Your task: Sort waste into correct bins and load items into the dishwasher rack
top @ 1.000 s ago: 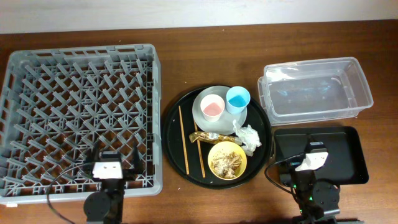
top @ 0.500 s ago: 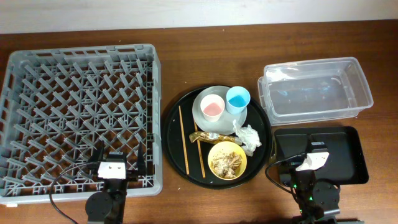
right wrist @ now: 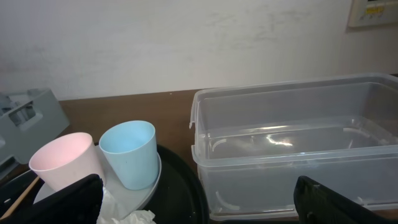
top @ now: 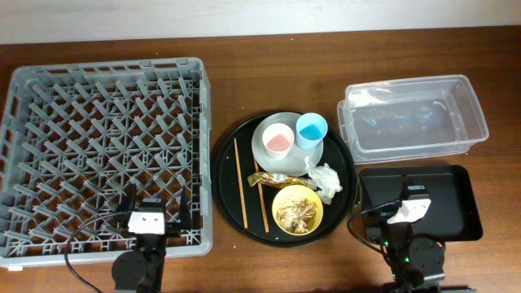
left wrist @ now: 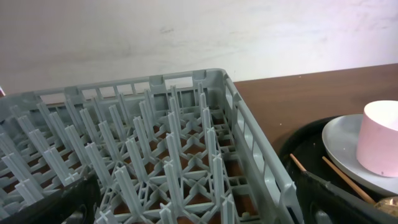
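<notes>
The grey dishwasher rack [top: 106, 69] fills the left side. On a round black tray [top: 228, 163] a plate [top: 291, 156] carries a pink cup [top: 278, 140] and a blue cup [top: 312, 130]. Near them lie two chopsticks [top: 240, 181], a gold wrapper [top: 273, 177], a white napkin [top: 325, 181] and a yellow bowl [top: 297, 210] holding food scraps. The clear tub [top: 413, 118] and black bin tray [top: 452, 195] sit at the right. My left gripper [left wrist: 193, 208] is open over the rack's near right corner. My right gripper [right wrist: 208, 205] is open and empty above the black bin's near edge, facing the tub [right wrist: 292, 149].
Bare wooden table [top: 269, 77] runs between the rack, the round tray and the bins. A pale wall stands behind the far edge. Cables trail from both arm bases at the near edge.
My left gripper has shifted slightly right along the rack's near edge, then held still. The right arm and all objects have not moved.
</notes>
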{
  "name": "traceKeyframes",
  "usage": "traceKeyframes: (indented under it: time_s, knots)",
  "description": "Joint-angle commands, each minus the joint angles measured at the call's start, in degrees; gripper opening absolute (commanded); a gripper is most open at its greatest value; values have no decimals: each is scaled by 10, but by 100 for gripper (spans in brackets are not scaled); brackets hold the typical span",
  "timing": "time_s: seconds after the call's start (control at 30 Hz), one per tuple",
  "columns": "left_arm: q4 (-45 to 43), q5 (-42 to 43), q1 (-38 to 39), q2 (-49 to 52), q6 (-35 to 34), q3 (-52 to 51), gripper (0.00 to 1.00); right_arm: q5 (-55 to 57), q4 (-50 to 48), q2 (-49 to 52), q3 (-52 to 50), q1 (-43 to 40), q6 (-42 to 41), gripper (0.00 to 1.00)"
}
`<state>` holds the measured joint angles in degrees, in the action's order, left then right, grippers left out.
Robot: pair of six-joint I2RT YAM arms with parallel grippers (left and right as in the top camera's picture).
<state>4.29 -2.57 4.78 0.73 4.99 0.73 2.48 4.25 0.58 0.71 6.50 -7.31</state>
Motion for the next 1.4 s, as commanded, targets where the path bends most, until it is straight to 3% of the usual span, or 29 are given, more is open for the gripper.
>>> traceKeyframes:
  time_s: [0.0,0.23,0.37,0.53,0.67,0.8,1.07,1.23,1.33,1.37]
  knots:
    - [-19,-2,2,-3,9,-2,99,12,-2,-4,-4,-2,-2,99]
    - [-15,5,1,-3,11,-2,99,6,2,-3,-4,-2,-2,99]
    - [-42,117,1,-3,-19,22,100,4,-7,-3,-4,-2,-2,99]
    - [71,137,0,17,-23,173,99,-36,-5,0,45,-2,-2,99]
    - [142,139,0,103,6,355,99,-34,84,38,179,-2,6,98]
    - [238,177,1,248,29,550,99,-34,175,161,367,-2,12,99]
    - [659,211,1,649,28,1050,100,-41,585,604,895,-2,41,99]
    - [742,210,1,801,28,1207,99,-165,746,840,1182,-2,39,99]
    - [732,208,1,852,28,1216,99,-238,800,927,1255,-2,39,99]
    - [739,209,1,867,28,1216,99,-264,804,947,1255,-1,32,90]
